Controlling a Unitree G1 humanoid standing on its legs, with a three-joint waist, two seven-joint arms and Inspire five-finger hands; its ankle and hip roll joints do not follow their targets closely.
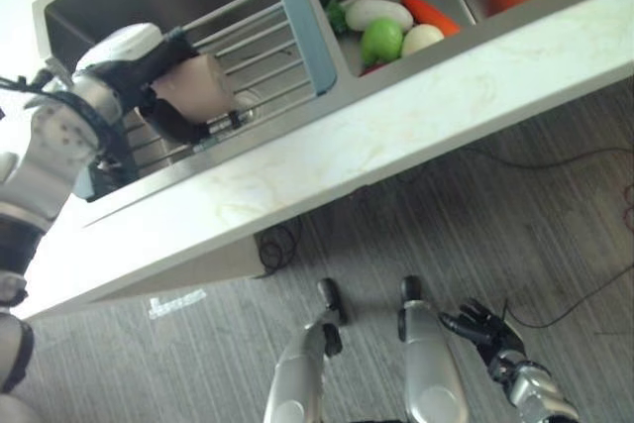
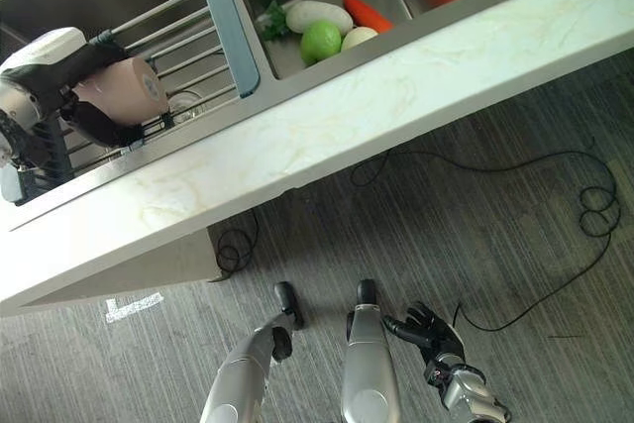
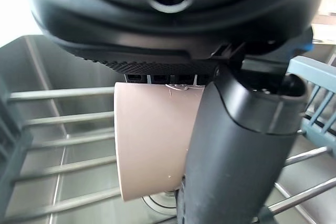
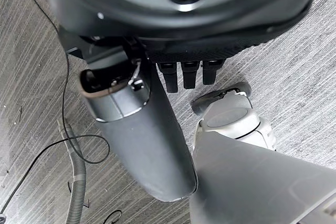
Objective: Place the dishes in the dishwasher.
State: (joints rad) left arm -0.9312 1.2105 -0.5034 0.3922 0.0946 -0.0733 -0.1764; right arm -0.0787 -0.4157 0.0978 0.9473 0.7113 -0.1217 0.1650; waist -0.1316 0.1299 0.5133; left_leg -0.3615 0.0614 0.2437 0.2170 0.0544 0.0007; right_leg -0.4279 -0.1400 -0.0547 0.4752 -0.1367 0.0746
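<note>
Both arms are silver-grey metal with rounded, jointed segments, and each ends in a dark hand. The left hand (image 1: 149, 71) is black, with a smooth white cover over the back and a speckled silver wrist behind it. The right hand (image 2: 428, 329) is black too, on a ribbed silver wrist. Seen close, the palm has a fine textured black pad, a round recessed screw hole and a thick, smooth dark-grey thumb.

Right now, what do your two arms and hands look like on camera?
Both arms are silver-grey metal with dark bands at the joints. The left hand is black with a white cover over its back and a ribbed, textured palm pad. The right hand is all dark, with slim jointed fingers and a thick, smooth dark-grey thumb.
</note>
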